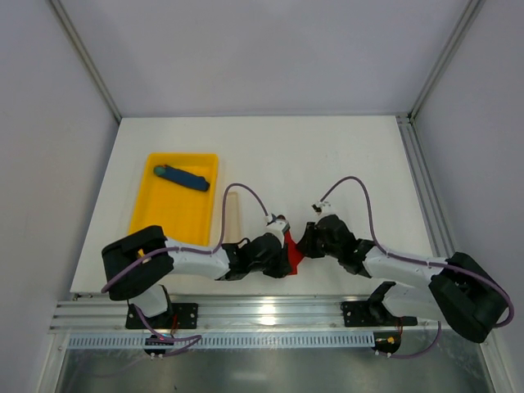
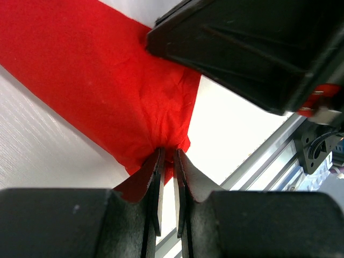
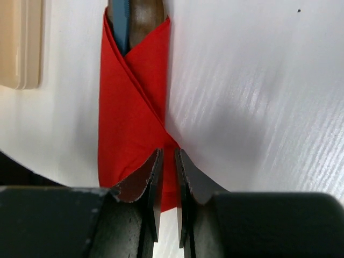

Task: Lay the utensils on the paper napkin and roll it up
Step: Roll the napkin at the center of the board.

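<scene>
The paper napkin [image 1: 292,250] is a narrow red roll on the table between my two grippers. In the right wrist view the napkin [image 3: 131,123] is wrapped over itself, and the brown end of a utensil [image 3: 146,19] sticks out of its far end beside a darker bluish piece. My left gripper [image 1: 284,243] is slightly open at one end of the napkin [image 2: 107,80], which bunches at its fingertips [image 2: 168,153]. My right gripper [image 1: 304,246] is shut on a side corner, its tips [image 3: 168,156] on the red paper. A pale rimmed tray [image 1: 232,217] lies on the table left of the roll.
A yellow tray [image 1: 143,209] stands at the left with a blue stick with a teal end [image 1: 182,176] in it. The pale tray shows at the top left of the right wrist view [image 3: 20,43]. The right gripper's black body [image 2: 252,48] is close beside the left gripper. A metal rail [image 1: 270,311] runs along the near table edge.
</scene>
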Robot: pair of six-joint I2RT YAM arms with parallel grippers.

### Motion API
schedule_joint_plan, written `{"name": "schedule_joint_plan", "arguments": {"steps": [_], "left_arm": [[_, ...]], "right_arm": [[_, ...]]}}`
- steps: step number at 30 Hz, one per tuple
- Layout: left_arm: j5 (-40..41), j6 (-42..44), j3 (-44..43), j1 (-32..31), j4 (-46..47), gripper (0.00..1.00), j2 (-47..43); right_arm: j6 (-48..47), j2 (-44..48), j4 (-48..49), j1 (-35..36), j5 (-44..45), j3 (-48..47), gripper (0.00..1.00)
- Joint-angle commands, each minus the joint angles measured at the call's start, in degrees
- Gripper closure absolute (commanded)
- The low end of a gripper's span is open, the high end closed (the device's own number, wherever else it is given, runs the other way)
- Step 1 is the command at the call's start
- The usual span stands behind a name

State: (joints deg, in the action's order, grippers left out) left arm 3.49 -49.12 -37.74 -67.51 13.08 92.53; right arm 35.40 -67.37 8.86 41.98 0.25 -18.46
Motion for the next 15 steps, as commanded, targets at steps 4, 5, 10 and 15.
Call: {"name": "schedule_joint_plan", "arguments": {"steps": [4,5,10,15], "left_arm": [[0.82,1.05,0.65,-0.26,-7.72,0.83,2.92],[0.73,1.13,0.39,-0.35,-7.81,0.83,3.00],[0.73,1.22,0.38,-0.35,-8.16,0.83,3.18],[0.38,1.22,0.21,-0.35,-8.42,0.83,3.18]], "right_arm": [[-3.41,8.30,-7.55,0.12,-5.25,-6.59,0.78],[-2.62,8.57,-6.07,0.12,-6.65,-6.16,0.78],[2.56,6.38,0.97,0.12,-9.05,1.75,0.78],[2.92,3.49,2.84,0.12,-4.66,5.28,0.78]]}}
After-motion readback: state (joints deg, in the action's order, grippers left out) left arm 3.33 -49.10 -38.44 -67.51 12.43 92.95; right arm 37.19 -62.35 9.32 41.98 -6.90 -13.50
